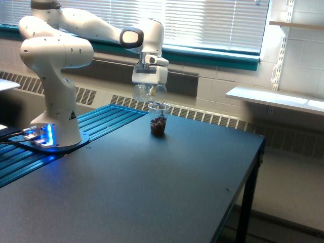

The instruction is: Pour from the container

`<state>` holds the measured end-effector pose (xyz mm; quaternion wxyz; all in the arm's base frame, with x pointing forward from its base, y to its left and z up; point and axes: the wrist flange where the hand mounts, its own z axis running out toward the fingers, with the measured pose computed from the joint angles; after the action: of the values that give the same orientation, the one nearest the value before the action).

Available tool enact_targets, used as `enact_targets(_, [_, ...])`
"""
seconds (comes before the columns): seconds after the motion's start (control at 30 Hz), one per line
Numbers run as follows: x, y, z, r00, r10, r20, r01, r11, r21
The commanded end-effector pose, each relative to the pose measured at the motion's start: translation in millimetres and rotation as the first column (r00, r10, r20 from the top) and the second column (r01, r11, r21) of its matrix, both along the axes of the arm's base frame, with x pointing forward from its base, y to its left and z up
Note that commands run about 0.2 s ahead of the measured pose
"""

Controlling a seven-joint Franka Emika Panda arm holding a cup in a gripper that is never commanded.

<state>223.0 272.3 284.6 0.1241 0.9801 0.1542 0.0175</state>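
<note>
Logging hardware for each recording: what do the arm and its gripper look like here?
The arm is glossy white with rounded, bulky links and a dark grey round cap at one joint. A small black triangular mark sits low on its column. Its base glows blue, with cables plugged in beside it. The gripper has a white boxy body below a dark band; its fingers are too small to make out.
</note>
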Motion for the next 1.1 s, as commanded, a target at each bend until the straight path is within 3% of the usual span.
enact_targets(0.03, [0.9, 1.6, 2.4, 1.0, 0.017, -0.018, -0.017, 1.0, 0.0])
enact_targets(0.67, [1.7, -7.5, 11.2, 1.0, 0.0, -0.014, 0.0, 1.0, 0.018])
enact_targets(1.1, [-3.0, -16.2, 19.1, 1.0, -0.02, 0.009, 0.02, 0.998, 0.063])
